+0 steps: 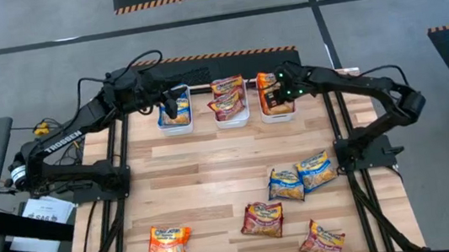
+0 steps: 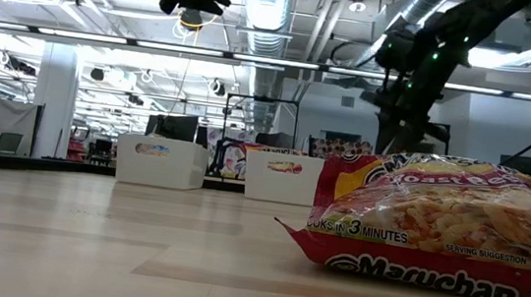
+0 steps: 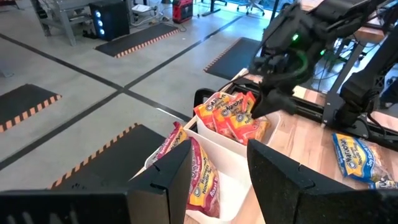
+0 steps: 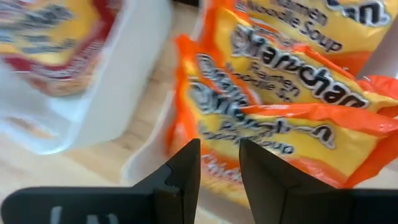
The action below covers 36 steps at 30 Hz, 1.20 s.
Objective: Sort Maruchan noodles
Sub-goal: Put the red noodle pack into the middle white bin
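Sorted so far: in the high view we count three white bins in a row at the upper middle of the frame; the left bin [image 1: 174,117] holds blue packets, the middle bin [image 1: 231,112] maroon packets, the right bin [image 1: 277,110] orange packets [image 4: 273,106].
Left to sort: we see five packets loose on the table [image 1: 205,179] in the lower half of the high view: an orange packet [image 1: 168,243] at lower left, a maroon one [image 1: 261,220] at lower middle, two blue ones [image 1: 301,176] touching each other right of centre, and another maroon one [image 1: 323,243] at the bottom right edge.
Progress: we judge the sorting a good way along but not finished, with those five still to go.
Left gripper [image 1: 173,106]: we place it over the left bin at upper middle-left; in its wrist view the fingers stand apart with nothing between them, so released.
Right gripper [image 1: 275,96]: we place it above the right bin; its wrist view shows a narrow gap between the fingers and the orange packets lying beyond them, one of them pinched, so we read it as holding.
Arm pose: both arms reach inward toward the bin row from their bases at the table's sides.
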Tool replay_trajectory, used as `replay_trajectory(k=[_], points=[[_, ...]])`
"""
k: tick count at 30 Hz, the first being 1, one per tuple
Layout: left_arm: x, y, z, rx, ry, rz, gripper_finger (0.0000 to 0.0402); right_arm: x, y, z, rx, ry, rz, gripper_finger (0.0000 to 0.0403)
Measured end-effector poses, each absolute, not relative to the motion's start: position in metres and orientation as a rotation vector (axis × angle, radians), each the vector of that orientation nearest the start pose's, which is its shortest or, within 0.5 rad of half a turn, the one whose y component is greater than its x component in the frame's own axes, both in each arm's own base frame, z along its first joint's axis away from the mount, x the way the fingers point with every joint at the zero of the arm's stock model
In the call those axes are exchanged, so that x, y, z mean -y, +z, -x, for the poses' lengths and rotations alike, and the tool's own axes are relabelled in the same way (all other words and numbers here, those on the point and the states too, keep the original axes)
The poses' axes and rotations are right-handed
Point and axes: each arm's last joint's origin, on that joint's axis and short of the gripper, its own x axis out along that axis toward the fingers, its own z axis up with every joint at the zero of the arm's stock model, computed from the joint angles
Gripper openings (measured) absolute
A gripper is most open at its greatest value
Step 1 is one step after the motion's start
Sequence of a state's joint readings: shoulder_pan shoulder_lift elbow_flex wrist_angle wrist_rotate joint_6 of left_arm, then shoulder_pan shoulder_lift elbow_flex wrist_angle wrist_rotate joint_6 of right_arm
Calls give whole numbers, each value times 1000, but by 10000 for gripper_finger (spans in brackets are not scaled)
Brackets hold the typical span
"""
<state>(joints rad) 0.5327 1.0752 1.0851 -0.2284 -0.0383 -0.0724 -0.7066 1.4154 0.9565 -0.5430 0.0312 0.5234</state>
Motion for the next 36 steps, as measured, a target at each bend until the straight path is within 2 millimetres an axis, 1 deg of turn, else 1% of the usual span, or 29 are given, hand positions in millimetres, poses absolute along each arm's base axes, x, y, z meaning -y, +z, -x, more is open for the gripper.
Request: replay_trajectory(k=[5,8,12,15,18,21,25,28,32,36], points=[[-119,377,-200,-191,575,137,142,173,251,-202,-688,-900,-781,136],[-118,379,-199,-184,554,145,142,168,265,-195,-630,-835,-798,136],[-111,384,-190,-164,512,160,142,161,283,-187,-550,-676,-821,136],[-105,388,-181,-156,501,196,142,156,296,-188,-476,-531,-793,139],[-100,390,-172,-156,504,234,142,147,306,-190,-424,-407,-771,151],[-96,389,-165,-176,505,265,142,137,313,-191,-403,-341,-790,172],[-90,387,-164,-207,437,311,142,118,320,-194,-399,-252,-800,202],[-85,384,-166,-243,351,340,142,101,324,-199,-415,-185,-836,214],[-77,379,-170,-306,261,364,142,75,322,-204,-501,-118,-931,215],[-68,376,-172,-347,193,372,142,45,316,-208,-631,-76,-1054,207]])
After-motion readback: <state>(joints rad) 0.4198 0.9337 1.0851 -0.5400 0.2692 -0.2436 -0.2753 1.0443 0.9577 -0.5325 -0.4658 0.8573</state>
